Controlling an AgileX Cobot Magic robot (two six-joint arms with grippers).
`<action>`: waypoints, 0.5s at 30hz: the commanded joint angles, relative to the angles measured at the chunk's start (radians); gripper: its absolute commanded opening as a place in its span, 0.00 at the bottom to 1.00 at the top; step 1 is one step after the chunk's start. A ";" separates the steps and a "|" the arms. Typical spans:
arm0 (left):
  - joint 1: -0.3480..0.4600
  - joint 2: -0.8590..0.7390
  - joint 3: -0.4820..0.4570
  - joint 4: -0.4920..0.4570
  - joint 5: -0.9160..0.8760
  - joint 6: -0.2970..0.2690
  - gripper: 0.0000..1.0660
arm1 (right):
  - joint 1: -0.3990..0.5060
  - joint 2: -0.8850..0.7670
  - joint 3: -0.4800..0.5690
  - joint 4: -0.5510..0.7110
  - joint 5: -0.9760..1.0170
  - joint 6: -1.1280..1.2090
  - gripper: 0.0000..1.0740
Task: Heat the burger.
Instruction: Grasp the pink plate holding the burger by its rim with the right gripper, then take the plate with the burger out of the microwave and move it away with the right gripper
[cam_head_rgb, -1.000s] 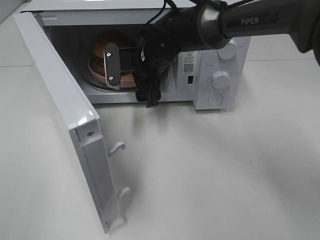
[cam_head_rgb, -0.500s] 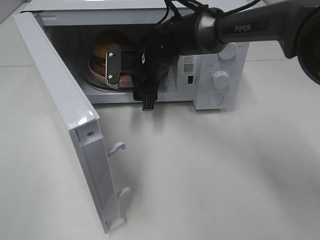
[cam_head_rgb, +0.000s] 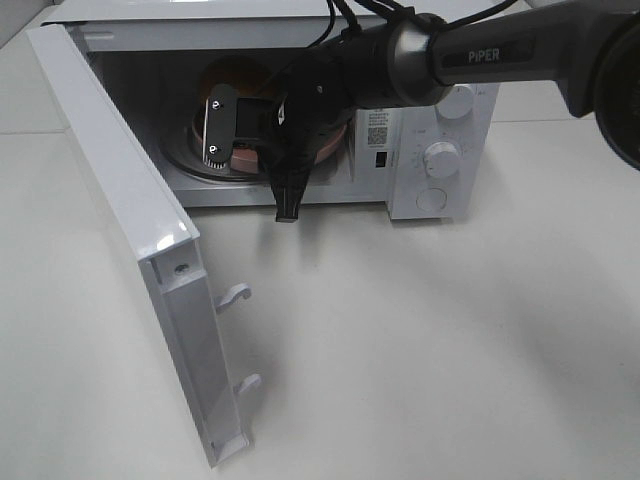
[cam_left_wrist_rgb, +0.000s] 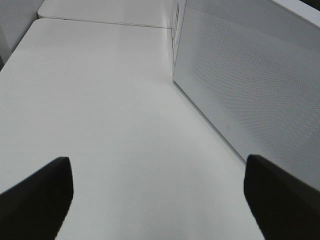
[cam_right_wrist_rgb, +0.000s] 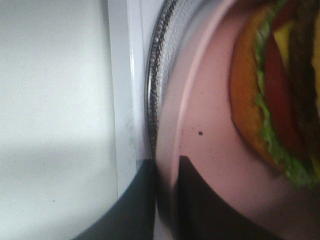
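- While the white microwave (cam_head_rgb: 420, 150) sits at the top of the high view with its door (cam_head_rgb: 130, 250) swung wide toward the lower left, the right arm (cam_head_rgb: 480, 50) comes in from the upper right and pokes into the open cavity.
- From where I stand, the right gripper (cam_right_wrist_rgb: 167, 200) has its two dark fingers (cam_right_wrist_rgb: 200, 210) drawn narrow, pinched on the rim of the pink plate (cam_right_wrist_rgb: 200, 115); one finger lies over the plate and the other under its edge.
- Resting on that plate inside the oven is the burger (cam_right_wrist_rgb: 280, 90), on the glass turntable (cam_right_wrist_rgb: 152, 90), with its bun, red tomato and green lettuce showing close to the wrist camera.
- Seen from above, the burger (cam_head_rgb: 235, 75) is mostly hidden behind the gripper's body, only its golden-brown top showing in the upper middle of the frame.
- Over on the left arm's camera, the left gripper (cam_left_wrist_rgb: 160, 200) hangs with its fingers (cam_left_wrist_rgb: 35, 195) spread wide at the lower corners, holding nothing.
- Beneath it lies the bare white table (cam_left_wrist_rgb: 100, 100), and a white perforated panel fills the right of that view.
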 joint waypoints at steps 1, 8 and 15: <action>0.000 -0.006 0.001 -0.005 0.006 0.001 0.79 | -0.004 -0.013 -0.003 0.024 0.018 0.008 0.00; 0.000 -0.006 0.001 -0.005 0.006 0.001 0.79 | 0.002 -0.034 -0.003 0.049 0.092 -0.068 0.00; 0.000 -0.006 0.001 -0.005 0.006 0.001 0.79 | 0.007 -0.053 -0.003 0.131 0.164 -0.198 0.00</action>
